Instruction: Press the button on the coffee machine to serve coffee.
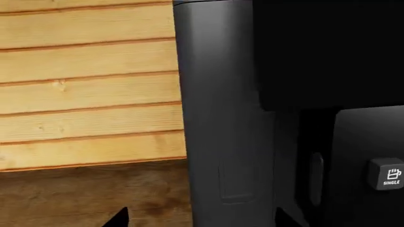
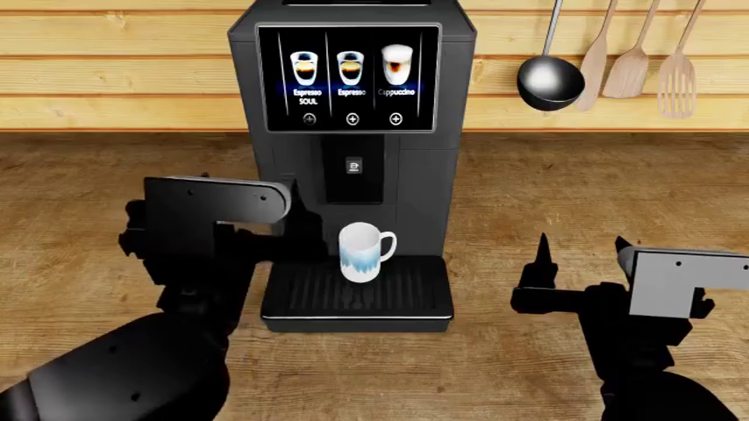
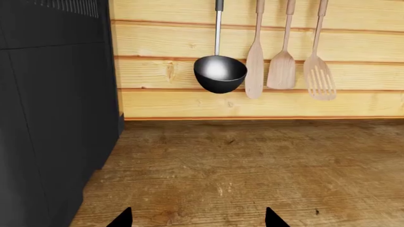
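The coffee machine stands at the back edge of the wooden worktop, against the plank wall. Its screen shows three drink pictures. A button marked SINGLE sits on the central spout block. A white-and-blue mug stands on the ribbed drip tray, under the spout.

Left gripper: close beside the machine's left side; jaws spread apart, empty.

Right gripper: above the worktop, well right of the tray; jaws spread apart, empty.

A ladle and three wooden utensils hang on the wall.
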